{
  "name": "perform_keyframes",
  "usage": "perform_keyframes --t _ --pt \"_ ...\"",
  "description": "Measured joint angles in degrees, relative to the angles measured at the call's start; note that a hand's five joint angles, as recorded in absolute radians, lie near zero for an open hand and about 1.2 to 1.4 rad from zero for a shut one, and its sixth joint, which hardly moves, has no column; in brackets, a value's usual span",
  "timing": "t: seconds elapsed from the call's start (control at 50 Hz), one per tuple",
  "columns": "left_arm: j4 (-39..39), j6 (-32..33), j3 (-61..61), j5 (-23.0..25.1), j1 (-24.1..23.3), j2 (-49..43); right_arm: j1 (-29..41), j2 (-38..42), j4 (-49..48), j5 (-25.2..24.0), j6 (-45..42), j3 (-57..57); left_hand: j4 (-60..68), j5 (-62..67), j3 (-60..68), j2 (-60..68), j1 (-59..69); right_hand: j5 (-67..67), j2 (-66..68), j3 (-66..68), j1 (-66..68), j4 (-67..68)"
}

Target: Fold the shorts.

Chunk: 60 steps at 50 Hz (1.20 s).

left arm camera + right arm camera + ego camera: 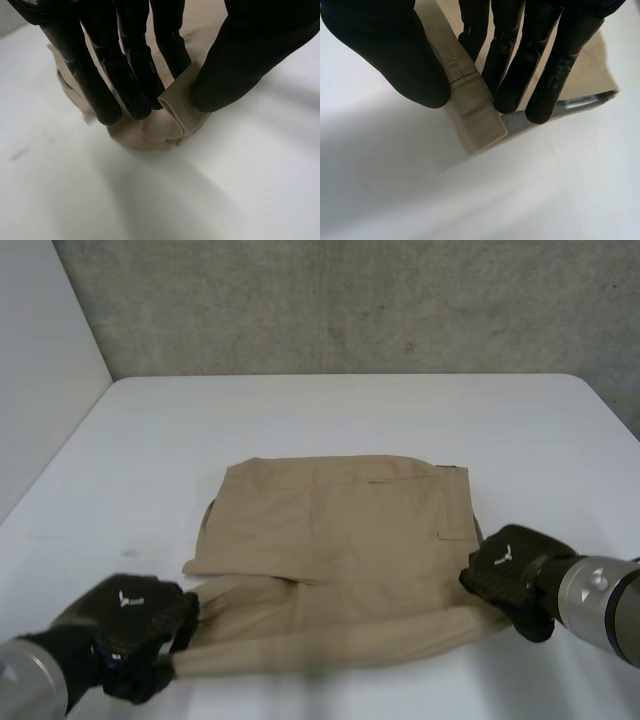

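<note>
1. Left hand (125, 625): clamped on the shorts (340, 540). Fingers (125, 85) on one side and thumb (240, 70) on the other pinch a bunched corner of the tan cloth. The folded tip of that corner sticks out just past the fingertips.
2. Shorts: tan, lying on the white counter (350, 410) between the two hands. Most of the cloth is spread flat beyond the fingertips, with one layer lying over another. The edge nearest the hands runs as a rolled band from the left hand across to the right hand.
3. Right hand (510, 570): also clamped on the shorts, at the opposite corner of that same edge. Thumb (395, 55) and fingers (510, 80) squeeze a thick stitched band between them. The band's end pokes out past the fingertips, just above the counter.
4. The hands are well apart, one at each end of the near edge.
5. Can't tell whether the middle of the held edge clears the counter or rests on it.
</note>
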Motion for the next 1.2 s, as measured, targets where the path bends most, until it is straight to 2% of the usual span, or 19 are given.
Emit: perform_keyframes --t 0.12,0.16,0.24,0.34,0.46,0.52,0.56,0.66,0.74,0.76,0.78,0.8,0.82,0.84,0.86,0.9,1.06,1.14,1.2 --pt "6.3 1.5 4.2 0.0 1.5 -4.0 0.3 1.1 -4.5 -0.1 2.5 -3.9 0.0 0.0 0.0 0.0 0.0 0.0 0.0 0.0 0.0 0.0" --pt "11.9 3.0 8.7 -0.3 2.2 -8.6 0.6 3.5 -9.1 0.0 5.3 -7.1 0.1 0.0 0.0 0.1 0.0 0.0 0.0 0.0 0.0 0.0" --pt "18.0 4.1 15.6 -1.1 2.3 -15.4 0.8 7.3 -12.9 0.3 7.6 -10.8 0.2 0.0 0.0 0.1 0.0 0.4 0.0 0.0 0.0 0.0" --pt "25.3 4.5 30.8 -4.2 0.9 -30.5 1.1 16.6 -18.4 2.2 10.1 -19.0 0.2 0.0 0.0 0.1 0.0 0.5 0.0 0.0 0.0 0.0" --pt "27.5 5.1 46.7 -8.4 -1.5 -47.4 1.4 25.5 -26.8 6.2 10.1 -25.1 0.2 0.0 0.0 0.1 0.0 0.5 0.0 0.0 0.0 0.0" --pt "28.1 5.5 50.0 -9.1 -1.9 -51.1 1.5 27.3 -29.5 6.9 9.8 -26.0 0.2 0.0 0.0 0.1 0.0 0.5 0.0 0.0 0.0 0.0" --pt "30.6 6.9 55.7 -10.1 -2.4 -57.7 1.9 31.4 -36.2 7.7 8.4 -27.3 0.2 0.0 0.0 0.1 0.0 0.5 0.0 0.0 0.0 0.0" --pt "38.1 11.1 59.8 -10.8 -3.1 -64.1 2.4 37.0 -44.4 7.1 5.5 -28.5 0.2 0.0 0.0 0.1 0.0 0.5 0.0 0.0 0.0 0.0" --pt "44.2 14.3 60.1 -11.1 -3.5 -66.1 2.6 40.6 -47.8 6.6 3.9 -29.6 -1.7 -1.4 -1.9 -2.6 -1.6 -0.3 -1.9 -1.2 -1.1 -1.3" --pt "46.2 15.0 60.0 -11.2 -3.7 -66.4 2.7 41.4 -48.6 6.6 3.6 -29.9 -11.0 -9.5 -11.0 -11.1 -10.5 -10.9 -12.7 -12.6 -10.9 -12.6" --pt "47.9 15.6 59.6 -11.2 -4.0 -66.6 2.7 41.9 -49.1 6.5 3.4 -30.1 -14.5 -12.9 -14.4 -14.6 -13.0 -20.8 -23.3 -22.9 -20.9 -23.0" --pt "48.6 15.8 59.4 -11.2 -4.1 -66.6 2.7 42.1 -49.5 6.5 3.4 -30.2 -25.4 -23.7 -25.0 -25.3 -26.6 -20.8 -23.3 -22.9 -20.9 -23.0" --pt "50.4 16.3 58.8 -11.2 -4.4 -66.6 2.7 42.2 -50.3 6.6 3.5 -30.4 -38.4 -36.6 -37.6 -38.2 -41.0 -30.9 -34.7 -33.0 -30.6 -33.2" --pt "51.5 16.5 58.3 -11.2 -4.7 -66.6 2.7 42.1 -50.9 6.7 3.8 -30.4 -40.8 -38.8 -39.9 -41.6 -43.2 -41.4 -45.1 -43.7 -37.8 -43.9" --pt "52.9 16.7 57.5 -11.1 -5.0 -66.4 2.7 41.8 -51.4 6.8 4.1 -30.4 -51.9 -48.7 -51.0 -52.0 -51.2 -44.5 -48.1 -47.8 -39.5 -47.3" --pt "55.2 16.9 55.9 -11.0 -5.7 -65.6 2.7 39.5 -53.1 7.2 6.2 -29.8 -56.3 -52.4 -55.6 -56.1 -52.5 -51.1 -54.6 -55.4 -42.7 -54.9" --pt "58.6 16.5 50.2 -11.4 -7.6 -59.5 2.4 29.1 -55.0 7.6 17.4 -25.8 -56.8 -52.6 -56.3 -57.0 -52.5 -51.2 -54.9 -55.7 -42.7 -55.0" --pt "58.1 16.1 45.5 -11.5 -8.0 -54.6 2.1 22.8 -51.9 6.7 23.5 -22.6 -56.8 -52.6 -56.3 -57.0 -52.5 -51.2 -54.9 -55.7 -42.7 -55.0" --pt "56.6 15.2 39.4 -11.5 -8.3 -49.2 1.9 19.1 -46.3 3.6 26.1 -19.9 -56.8 -52.6 -56.3 -57.0 -52.5 -49.6 -52.4 -52.9 -41.6 -53.3"
